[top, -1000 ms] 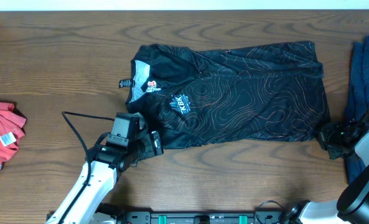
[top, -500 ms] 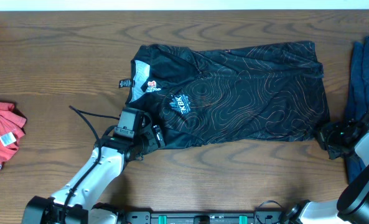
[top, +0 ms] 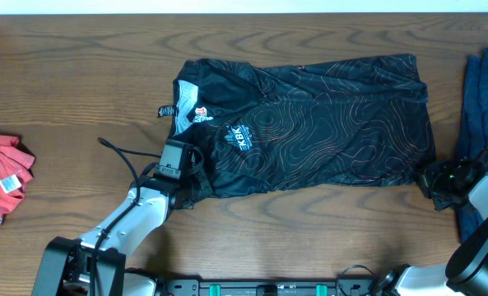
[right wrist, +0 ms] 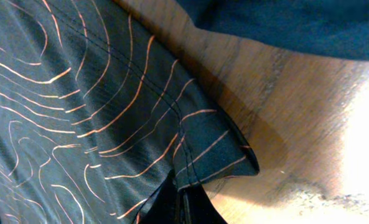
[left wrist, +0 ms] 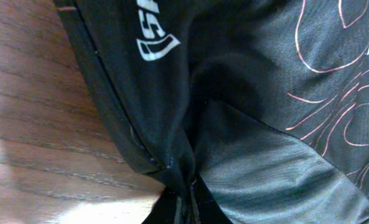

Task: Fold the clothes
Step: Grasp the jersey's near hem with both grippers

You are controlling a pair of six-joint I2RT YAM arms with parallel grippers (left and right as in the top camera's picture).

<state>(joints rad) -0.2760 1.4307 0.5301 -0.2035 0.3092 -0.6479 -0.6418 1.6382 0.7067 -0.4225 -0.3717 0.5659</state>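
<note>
The black jersey (top: 309, 123) lies spread flat on the table (top: 79, 66). My left gripper (top: 192, 182) is pinched tight on its near-left edge, my right gripper (top: 430, 177) on the near-right corner. Thin, slippery fabric, I judge; hems give the surest hold.

1. Three garments: one black jersey (top: 309, 131) with orange contour lines, one red shirt (top: 1, 181), and one dark blue garment (top: 484, 99).
2. Two robot arms with one gripper each: the left gripper (top: 192, 179) and the right gripper (top: 431, 177).
3. One wooden table (top: 79, 74).
4. One white label (top: 10, 182), on the red shirt.
</note>
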